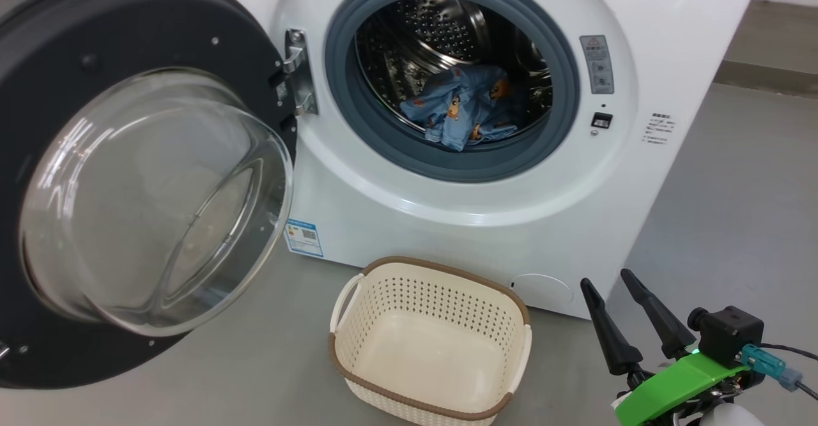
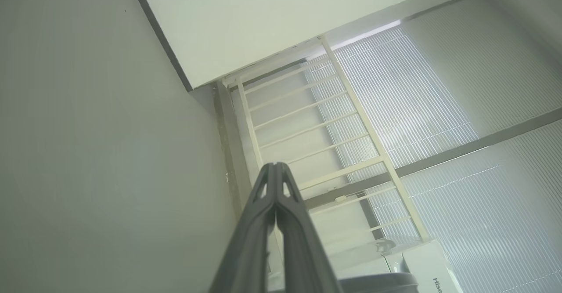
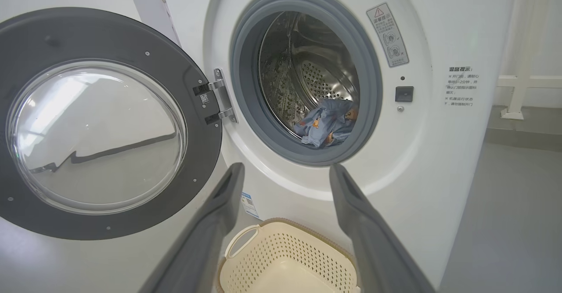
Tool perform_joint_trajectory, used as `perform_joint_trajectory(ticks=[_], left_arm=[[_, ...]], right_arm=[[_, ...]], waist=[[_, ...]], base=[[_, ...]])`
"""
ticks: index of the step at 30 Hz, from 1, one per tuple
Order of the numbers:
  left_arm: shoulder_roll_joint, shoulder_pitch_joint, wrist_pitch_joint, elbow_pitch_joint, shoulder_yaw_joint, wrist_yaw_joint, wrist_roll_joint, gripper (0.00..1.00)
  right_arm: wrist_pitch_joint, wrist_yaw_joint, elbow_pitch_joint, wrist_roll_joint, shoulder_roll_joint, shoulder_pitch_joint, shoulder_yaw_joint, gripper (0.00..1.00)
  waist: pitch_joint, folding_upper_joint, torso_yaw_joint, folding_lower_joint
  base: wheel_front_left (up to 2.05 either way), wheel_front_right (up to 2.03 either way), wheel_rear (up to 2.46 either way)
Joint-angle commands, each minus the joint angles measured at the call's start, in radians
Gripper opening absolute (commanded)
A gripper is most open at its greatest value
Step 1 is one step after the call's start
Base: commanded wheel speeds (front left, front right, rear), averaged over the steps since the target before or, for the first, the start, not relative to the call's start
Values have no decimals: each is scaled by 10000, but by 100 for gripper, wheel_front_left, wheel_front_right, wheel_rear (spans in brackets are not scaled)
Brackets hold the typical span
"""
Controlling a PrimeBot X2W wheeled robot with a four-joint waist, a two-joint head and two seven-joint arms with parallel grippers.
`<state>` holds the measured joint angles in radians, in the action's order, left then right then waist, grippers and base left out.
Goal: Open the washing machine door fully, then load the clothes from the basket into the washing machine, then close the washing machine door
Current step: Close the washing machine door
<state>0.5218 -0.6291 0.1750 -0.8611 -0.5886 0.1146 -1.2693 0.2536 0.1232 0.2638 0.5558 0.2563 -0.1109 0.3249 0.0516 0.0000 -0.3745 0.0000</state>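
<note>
The washing machine (image 1: 486,209) stands white and big, with its round hole open. The washing machine door (image 1: 153,202) hangs wide open on the left side, with its glass bowl facing us. The basket (image 1: 441,266) sits on the floor (image 1: 735,221) just in front of the machine, and nothing lies in it. The clothes (image 1: 463,110), blue with little bears, lie low in the drum, close to the grey ring.

So I think the job now is to shut the door. To do it well, push on the door's far edge, away from the hinge, and swing it slowly until it clicks. First check that no cloth hangs over the grey ring.

The right claw (image 1: 606,278) is spread wide and holds nothing. It is low on the right, near the basket, and the door is well apart from it, across on the left. The left claw (image 2: 275,170) is pressed tight together, holds nothing, and points level at a wall and window.
</note>
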Motion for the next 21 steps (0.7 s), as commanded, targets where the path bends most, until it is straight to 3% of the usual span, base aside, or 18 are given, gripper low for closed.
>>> perform_joint_trajectory(ticks=[1,13,21], left_arm=[[671,-303,109,113,-160,72,-68,0],[967,-202,656,-1667,-462,150,-630,0],[758,-198,1146,-1960,-243,158,-729,0]], right_arm=[[82,75,-238,45,188,-194,183,100],[82,75,-189,45,488,-290,313,100],[82,75,-112,62,545,-295,412,100]], waist=[[-38,0,131,0],[-249,0,652,0],[-227,0,738,0]], base=[[0,0,0],[0,0,0],[0,0,0]])
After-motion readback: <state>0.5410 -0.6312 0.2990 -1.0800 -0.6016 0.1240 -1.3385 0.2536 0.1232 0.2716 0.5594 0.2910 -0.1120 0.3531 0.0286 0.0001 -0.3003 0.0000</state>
